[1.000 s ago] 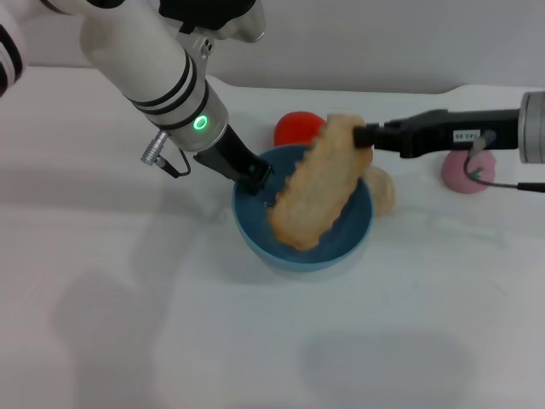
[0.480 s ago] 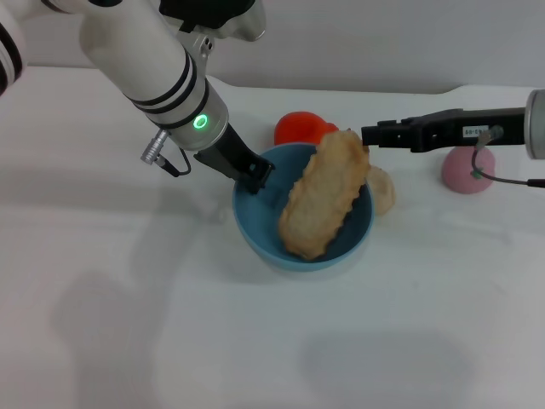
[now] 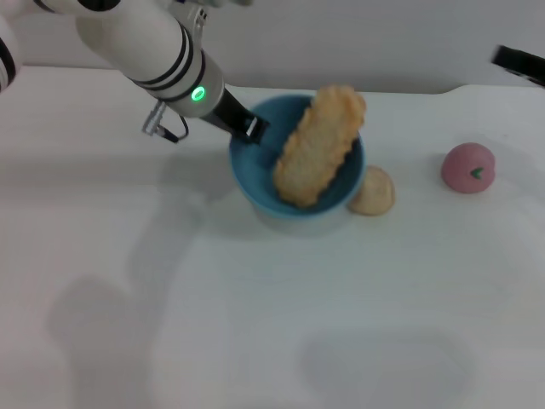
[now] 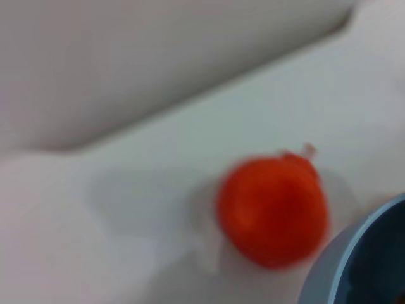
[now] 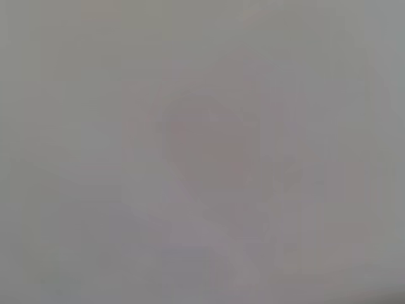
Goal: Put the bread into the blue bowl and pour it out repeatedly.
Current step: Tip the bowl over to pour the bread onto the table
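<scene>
Lifted toward the frame's upper centre, the blue bowl [image 3: 255, 183] carries the bread [image 3: 319, 145], left gripper [image 3: 249, 126] clamped on its rim; right gripper [image 3: 519, 64] withdrawn, grip unclear; pouring remains.

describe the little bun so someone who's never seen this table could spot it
Find the blue bowl mid-table, gripped at its rim by the left pincer and holding a long bread. The small round beige bun sits beside the bowl on the table, plain and smooth.

Soft, even light is falling from overhead, leaving the white table [image 3: 255, 324] bright without glare. Faint grey shadows are pooling at seven and five o'clock in the head view, and under the blue bowl [image 3: 255, 183]. The left wrist view is blurring the red-orange toy [image 4: 272, 212] heavily; the right wrist view is showing only featureless grey haze.
</scene>
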`<action>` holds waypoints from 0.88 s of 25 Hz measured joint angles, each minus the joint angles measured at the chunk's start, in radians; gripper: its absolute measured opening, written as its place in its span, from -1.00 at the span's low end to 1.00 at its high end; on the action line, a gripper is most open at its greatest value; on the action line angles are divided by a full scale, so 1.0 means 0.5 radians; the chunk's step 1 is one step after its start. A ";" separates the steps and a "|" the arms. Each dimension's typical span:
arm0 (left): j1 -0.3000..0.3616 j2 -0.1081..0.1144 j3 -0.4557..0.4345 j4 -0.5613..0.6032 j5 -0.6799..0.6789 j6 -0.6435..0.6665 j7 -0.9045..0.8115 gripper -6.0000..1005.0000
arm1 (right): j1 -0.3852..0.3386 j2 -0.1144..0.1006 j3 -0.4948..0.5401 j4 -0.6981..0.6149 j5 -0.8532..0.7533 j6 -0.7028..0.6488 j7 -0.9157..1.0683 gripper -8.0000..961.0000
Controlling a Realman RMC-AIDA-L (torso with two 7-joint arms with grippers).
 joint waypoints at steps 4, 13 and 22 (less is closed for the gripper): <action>-0.009 -0.005 0.096 0.017 0.240 0.121 -0.117 -0.99 | -0.136 -0.004 0.086 0.099 0.133 -0.001 -0.058 -0.21; -0.122 -0.022 0.734 0.055 0.856 0.196 -0.739 -0.99 | -0.231 -0.010 0.198 0.311 0.142 -0.019 -0.128 -0.21; 0.016 -0.031 1.353 0.294 1.458 0.206 -1.359 -0.99 | -0.239 -0.013 0.204 0.329 0.143 -0.020 -0.164 -0.21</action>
